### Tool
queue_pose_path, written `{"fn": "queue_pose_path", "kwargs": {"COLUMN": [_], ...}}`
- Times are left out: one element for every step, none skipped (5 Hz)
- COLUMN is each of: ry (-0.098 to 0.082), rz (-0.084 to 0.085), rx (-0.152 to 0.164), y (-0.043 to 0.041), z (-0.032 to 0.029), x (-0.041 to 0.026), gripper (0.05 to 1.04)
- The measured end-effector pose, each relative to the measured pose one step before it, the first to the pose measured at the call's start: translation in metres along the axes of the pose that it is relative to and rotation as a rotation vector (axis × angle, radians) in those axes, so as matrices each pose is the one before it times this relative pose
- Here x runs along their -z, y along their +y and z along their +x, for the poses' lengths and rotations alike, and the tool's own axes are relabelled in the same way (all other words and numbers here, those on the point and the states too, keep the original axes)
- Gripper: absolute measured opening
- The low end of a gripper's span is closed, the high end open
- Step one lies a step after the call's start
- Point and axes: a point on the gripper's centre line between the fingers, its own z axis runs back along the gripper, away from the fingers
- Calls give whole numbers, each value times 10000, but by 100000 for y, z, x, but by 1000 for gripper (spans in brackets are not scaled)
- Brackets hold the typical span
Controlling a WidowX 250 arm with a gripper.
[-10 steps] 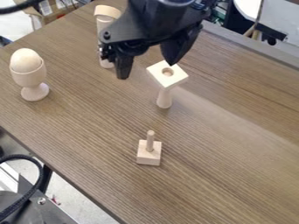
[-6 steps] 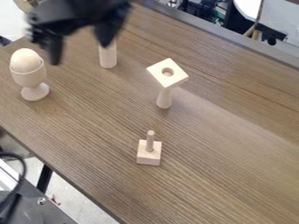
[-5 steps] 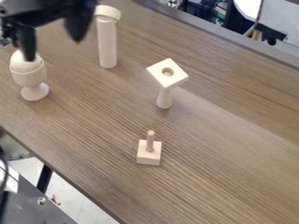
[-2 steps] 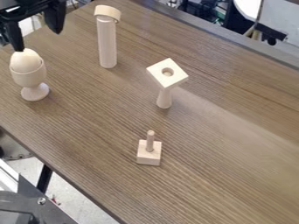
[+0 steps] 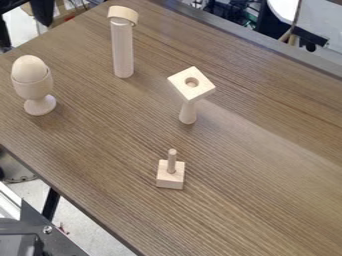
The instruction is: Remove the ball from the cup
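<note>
- Wood-grained table (image 5: pixel 247 180) runs diagonally across the frame, its near edge slanting from the left side down to bottom centre.
- At the upper left corner the frame cuts off the black gripper (image 5: pixel 25 37); its upper body lies out of sight, and one finger is partly cropped by the left edge.
- The ball's underside is hidden inside the cup, and dark clutter at the top edge is hard to make out.
- The gripper hangs beyond the table's far left edge, fingers pointing down and spread well apart, pale floor visible between them; it has hold of nothing.
- The pale ball (image 5: pixel 29 67) sits in the upright wooden cup (image 5: pixel 32 90) at upper left, its rounded top rising above the rim.
- Right of the cup stands a wooden post (image 5: pixel 123 52) with a round cap (image 5: pixel 123 15).
- Near upper centre is a square-topped stand (image 5: pixel 190 92) with a round hole; below it, a small block (image 5: pixel 170 178) bears an upright peg (image 5: pixel 172 159).
- Grey metal with a bolt (image 5: pixel 47 229) occupies the lower left corner, beside a dark table leg (image 5: pixel 51 204).
</note>
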Motion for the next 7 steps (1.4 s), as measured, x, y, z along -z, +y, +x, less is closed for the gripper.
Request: {"fn": "queue_pose_path", "kwargs": {"ry": [229, 162, 58, 69, 74, -33, -34], "rz": [72, 25, 30, 87, 177, 112, -21], "rx": [-6, 62, 56, -33, 46, 39, -12], "y": [110, 62, -12, 110, 210, 223, -122], "z": [466, 43, -102, -451, -471, -210, -21], "x": [1107, 537, 461, 400, 774, 442, 27], "gripper": [1001, 1001, 1001, 1001, 1001, 1001, 976]}}
